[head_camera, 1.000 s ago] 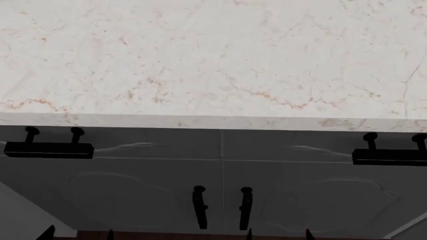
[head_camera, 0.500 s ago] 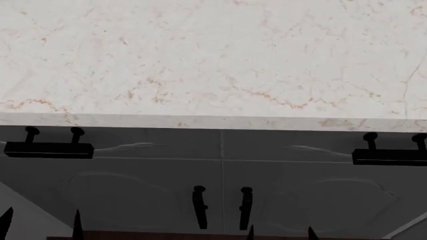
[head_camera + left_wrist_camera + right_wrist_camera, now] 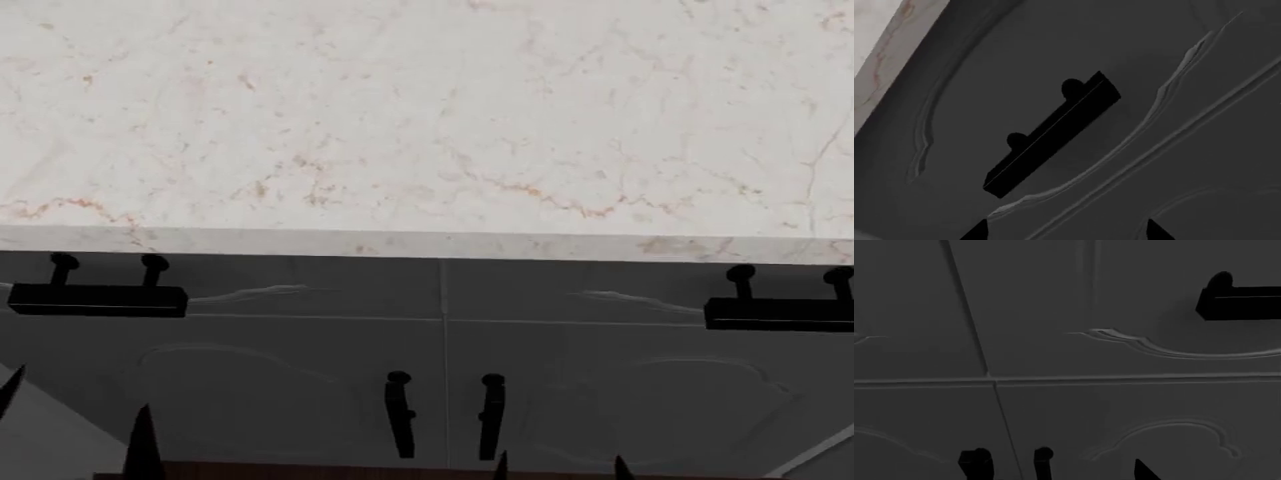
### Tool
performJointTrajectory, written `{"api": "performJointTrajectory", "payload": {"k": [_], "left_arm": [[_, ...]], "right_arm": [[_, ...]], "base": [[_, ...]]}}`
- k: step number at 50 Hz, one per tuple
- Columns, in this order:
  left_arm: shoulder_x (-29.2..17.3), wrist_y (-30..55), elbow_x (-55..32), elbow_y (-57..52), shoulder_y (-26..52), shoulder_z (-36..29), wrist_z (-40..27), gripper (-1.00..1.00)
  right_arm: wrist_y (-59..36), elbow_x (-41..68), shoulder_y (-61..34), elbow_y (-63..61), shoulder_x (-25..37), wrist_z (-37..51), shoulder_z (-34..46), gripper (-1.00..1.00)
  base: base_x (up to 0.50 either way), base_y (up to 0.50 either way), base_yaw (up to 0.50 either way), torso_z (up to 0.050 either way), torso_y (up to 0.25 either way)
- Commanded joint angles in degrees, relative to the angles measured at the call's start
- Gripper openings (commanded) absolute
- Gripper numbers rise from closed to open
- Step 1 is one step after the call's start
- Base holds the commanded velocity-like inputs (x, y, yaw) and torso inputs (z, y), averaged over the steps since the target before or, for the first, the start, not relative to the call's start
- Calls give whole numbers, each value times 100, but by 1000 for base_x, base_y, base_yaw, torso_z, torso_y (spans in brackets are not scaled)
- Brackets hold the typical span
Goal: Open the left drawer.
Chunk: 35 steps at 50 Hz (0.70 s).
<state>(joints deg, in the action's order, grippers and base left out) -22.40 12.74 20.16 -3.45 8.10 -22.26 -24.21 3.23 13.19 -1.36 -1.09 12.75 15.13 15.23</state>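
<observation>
The left gripper (image 3: 74,425), fingers spread and grasping nothing, is hovering below the closed dark-grey left drawer's (image 3: 307,285) black bar handle (image 3: 96,300), lining up to pull

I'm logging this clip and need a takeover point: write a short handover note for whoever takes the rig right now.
Left gripper: fingertips apart, empty, low in the head view below the black bar handle of the wide dark-grey left drawer front; the left wrist view shows that handle at a slant, not touching.
Right gripper: only its tips show at the head view's bottom edge, apart, holding nothing, near the two vertical black door handles.
Done: approach only. The left drawer looks shut, flush under the marble countertop.
Left: reach the handle, grip, pull the drawer out.
</observation>
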Motion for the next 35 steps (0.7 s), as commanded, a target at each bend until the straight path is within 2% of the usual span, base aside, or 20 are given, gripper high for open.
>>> {"api": "performJointTrajectory", "payload": {"k": [1,4,10,12,14,20,35], "left_arm": [[-176,619,1021,-12,255,-474,83,100],[-188,784,1147,-82,281,-513,154,100],[-389,1398,2366,-16,457,-1076,297,100],[-407,1359,2239,-84,448,-1030,382,100],[-485,1528,2734,-2,533,-1268,423,100],[-621,1767,3507,239,728,-1707,690,100],[-847,2094,4053,257,927,-1868,1199,100]], "right_arm": [[-148,20,-32,-28,17,68,38,100],[-126,20,-43,13,19,64,47,100],[-100,47,-70,93,15,52,59,100],[-113,60,-64,92,20,55,63,100],[-129,71,-54,68,27,66,64,100],[-144,77,-70,100,34,80,79,100],[-183,109,-82,99,55,118,115,100]], "base": [[0,0,0,0,0],[0,0,0,0,0],[0,0,0,0,0],[0,0,0,0,0],[0,0,0,0,0],[0,0,0,0,0],[0,0,0,0,0]]}}
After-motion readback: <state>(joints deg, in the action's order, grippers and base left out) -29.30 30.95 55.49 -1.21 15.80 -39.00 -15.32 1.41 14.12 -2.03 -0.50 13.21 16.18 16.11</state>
